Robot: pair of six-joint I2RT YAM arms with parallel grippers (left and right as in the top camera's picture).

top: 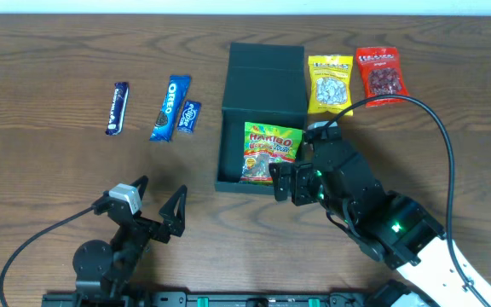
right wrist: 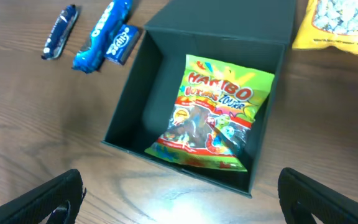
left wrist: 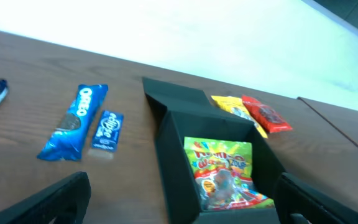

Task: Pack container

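container (top: 262, 85) | dark teal box | lid open | Haribo bag (top: 270, 152) inside

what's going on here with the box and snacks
Two robot arms are packing snacks into the dark green container. One Haribo bag already lies inside it. The right gripper hangs by the container's near right corner, jaws open and empty; the left gripper sits back, also open and empty. The Oreo pack, small blue packet and dark bar lie left of the container, the yellow bag and red bag right of its lid.
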